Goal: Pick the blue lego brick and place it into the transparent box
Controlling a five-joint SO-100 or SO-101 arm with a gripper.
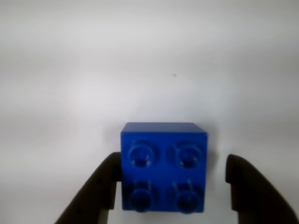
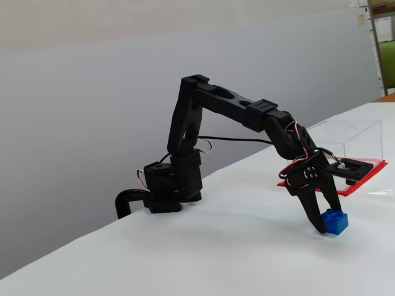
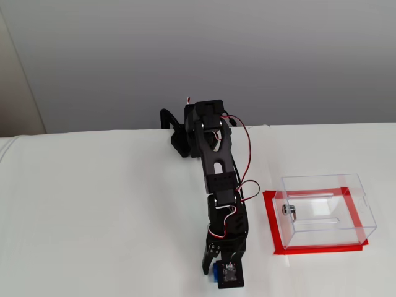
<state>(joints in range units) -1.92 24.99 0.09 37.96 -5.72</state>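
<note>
The blue lego brick [image 1: 163, 165] sits studs-up on the white table, between my gripper's [image 1: 170, 186] two black fingers. The left finger [image 1: 100, 186] touches the brick's side in the wrist view, while the right finger [image 1: 252, 191] stands apart with a clear gap. The jaws are open around the brick. In a fixed view the gripper [image 2: 324, 225] reaches down to the brick [image 2: 337, 222] on the table. The transparent box [image 3: 322, 180] stands on its red base [image 3: 271, 223] to the right of the arm, with its silver lock [image 3: 286, 209] on the wall facing the arm.
The arm's base [image 3: 185, 133] is clamped at the table's far edge. The white table [image 3: 93, 216] spreads wide to the left of the arm. A grey wall stands behind.
</note>
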